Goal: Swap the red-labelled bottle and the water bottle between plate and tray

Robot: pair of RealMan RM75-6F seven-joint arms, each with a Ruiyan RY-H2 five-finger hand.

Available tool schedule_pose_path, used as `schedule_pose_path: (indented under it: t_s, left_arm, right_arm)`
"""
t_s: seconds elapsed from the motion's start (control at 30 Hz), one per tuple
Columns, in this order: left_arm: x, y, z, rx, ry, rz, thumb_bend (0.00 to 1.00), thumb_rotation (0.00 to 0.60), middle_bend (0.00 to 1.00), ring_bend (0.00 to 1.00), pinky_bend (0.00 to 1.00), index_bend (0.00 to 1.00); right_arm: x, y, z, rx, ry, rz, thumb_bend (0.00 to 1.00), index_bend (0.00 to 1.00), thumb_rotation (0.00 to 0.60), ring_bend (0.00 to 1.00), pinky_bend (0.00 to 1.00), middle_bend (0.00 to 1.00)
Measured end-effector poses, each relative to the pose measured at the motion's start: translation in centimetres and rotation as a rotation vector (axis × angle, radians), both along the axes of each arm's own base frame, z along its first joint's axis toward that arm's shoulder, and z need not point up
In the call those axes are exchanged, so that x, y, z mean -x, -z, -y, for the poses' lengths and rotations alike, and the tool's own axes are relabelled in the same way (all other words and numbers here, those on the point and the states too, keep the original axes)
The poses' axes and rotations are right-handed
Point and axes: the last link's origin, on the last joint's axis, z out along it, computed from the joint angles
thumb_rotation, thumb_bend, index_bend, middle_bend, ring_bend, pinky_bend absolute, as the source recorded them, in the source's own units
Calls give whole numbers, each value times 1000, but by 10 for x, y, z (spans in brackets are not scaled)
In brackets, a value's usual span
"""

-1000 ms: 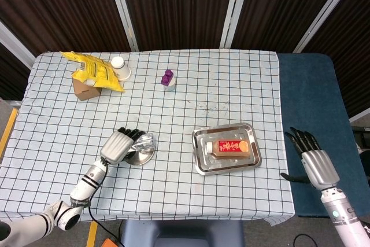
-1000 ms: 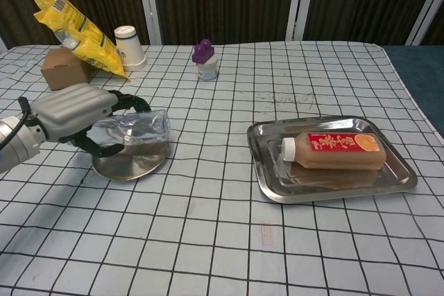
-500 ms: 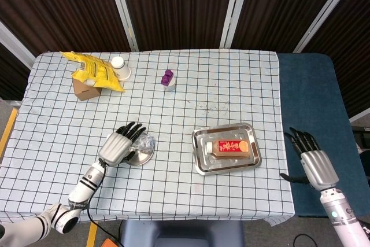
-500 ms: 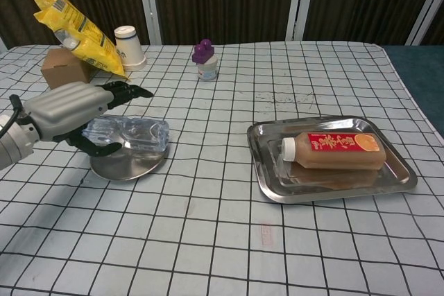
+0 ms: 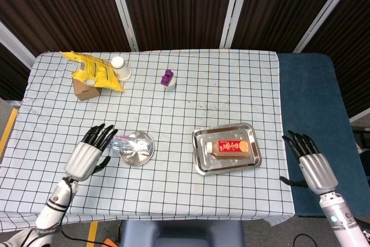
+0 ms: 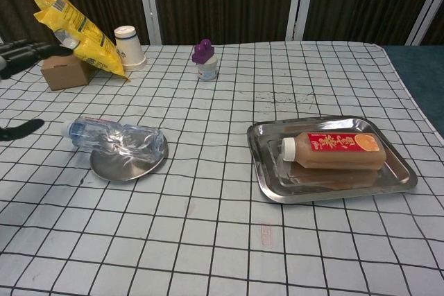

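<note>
Water bottle (image 6: 114, 141) on plate (image 6: 129, 165), unheld.

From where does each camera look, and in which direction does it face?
Head view: high above, facing down on the table; left hand and right hand show.
Chest view: low at the near edge, facing across; only left hand's fingertips show.
Both share the water bottle on the plate and the red-labelled bottle in the tray.
</note>
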Motion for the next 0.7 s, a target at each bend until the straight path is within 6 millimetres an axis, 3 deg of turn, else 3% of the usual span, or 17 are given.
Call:
schedule_pose_path:
  t_s: [0.3, 0.5, 0.7]
  left_arm:
    - [63, -55, 86, -179, -148, 37, 371, 600, 32, 0, 87, 0]
    - [75, -63, 88, -160, -209, -12, 371, 600, 6, 0, 86, 0]
    - [73, -64, 86, -166, -209, -20, 374, 600, 4, 0, 84, 0]
  right_arm:
    - [-2, -4, -19, 75, 16, -96, 207, 0, 600, 0, 31, 0]
    - [-6, -1, -30, 74, 25, -118, 207, 0, 600, 0, 23, 0]
    - [-3, -2, -28, 53, 37, -120, 207, 0, 600, 0, 25, 0]
